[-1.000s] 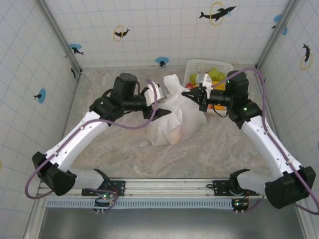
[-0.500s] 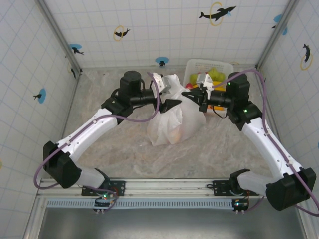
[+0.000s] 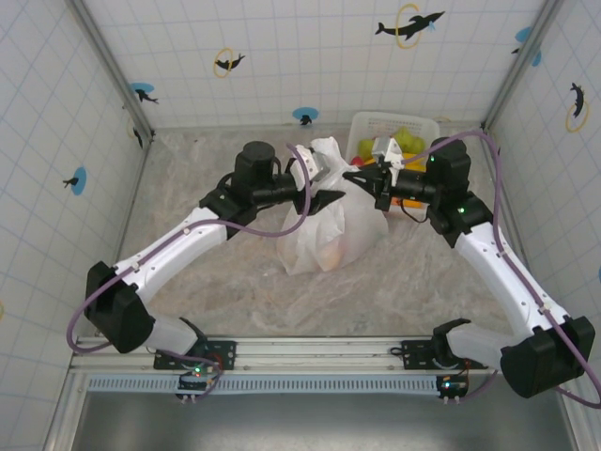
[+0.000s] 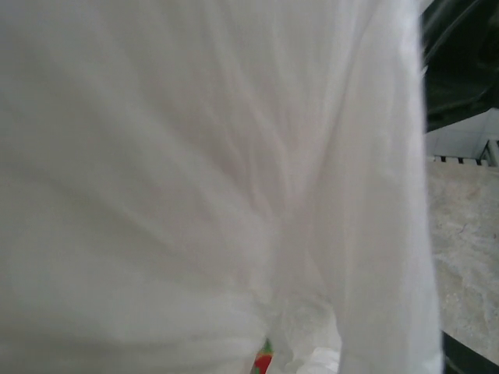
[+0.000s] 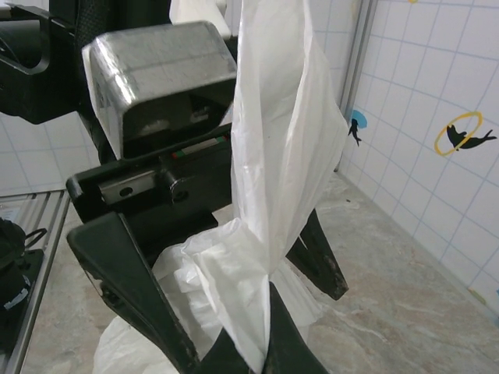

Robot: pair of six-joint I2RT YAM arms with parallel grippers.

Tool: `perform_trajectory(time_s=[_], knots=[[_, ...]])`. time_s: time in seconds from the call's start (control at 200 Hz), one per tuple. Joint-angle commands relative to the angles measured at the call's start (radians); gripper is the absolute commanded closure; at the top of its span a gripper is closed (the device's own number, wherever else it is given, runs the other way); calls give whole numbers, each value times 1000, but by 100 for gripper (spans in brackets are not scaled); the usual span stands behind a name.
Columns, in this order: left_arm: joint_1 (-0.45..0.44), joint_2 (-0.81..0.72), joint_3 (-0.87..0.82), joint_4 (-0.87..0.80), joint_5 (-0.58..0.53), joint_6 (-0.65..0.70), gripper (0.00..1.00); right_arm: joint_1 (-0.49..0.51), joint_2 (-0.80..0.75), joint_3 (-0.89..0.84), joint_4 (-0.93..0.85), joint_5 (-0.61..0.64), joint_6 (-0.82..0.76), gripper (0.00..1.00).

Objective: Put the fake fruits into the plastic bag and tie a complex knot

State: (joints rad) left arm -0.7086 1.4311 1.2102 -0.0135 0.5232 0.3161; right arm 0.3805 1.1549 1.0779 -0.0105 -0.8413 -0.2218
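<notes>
Both arms meet at the top of the plastic bag (image 3: 324, 225), which stands mid-table.

The right gripper (image 5: 261, 343) comes in from 3 o'clock, jaws closed tight on a drawn-up strip of the bag's upper film. The left gripper (image 3: 329, 186) comes in from 9 o'clock, its fingers (image 5: 129, 273) spread wide to either side of the bag's gathered neck, clamping nothing that I can see. Its wrist camera is pressed against white film. An orange tint of fake fruits (image 3: 329, 252) shows through the bag wall. The white basket (image 3: 362, 122) sits at 1 o'clock of the bag by the far wall, holding green and yellow pieces.
</notes>
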Motion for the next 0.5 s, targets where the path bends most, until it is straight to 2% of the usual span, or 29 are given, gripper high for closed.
perform_trajectory(time_s=[0.0, 0.09, 0.2, 0.29, 0.36, 0.495], knots=[[-11, 6, -7, -3, -80, 45, 46, 5, -24, -19, 48, -2, 13, 100], [-11, -7, -9, -14, -107, 64, 57, 1, -30, -22, 37, 6, 8, 100], [-11, -40, -23, -18, -153, 77, 59, -7, -32, -21, 14, 10, -1, 100], [-12, -67, -33, -19, -179, 87, 64, -12, -33, -19, 0, 11, -10, 100], [-12, -82, -40, -19, -205, 94, 72, -12, -32, -19, -5, 10, -11, 100], [-12, -101, -40, -10, -232, 106, 73, -12, -31, -22, -3, 10, -9, 100]])
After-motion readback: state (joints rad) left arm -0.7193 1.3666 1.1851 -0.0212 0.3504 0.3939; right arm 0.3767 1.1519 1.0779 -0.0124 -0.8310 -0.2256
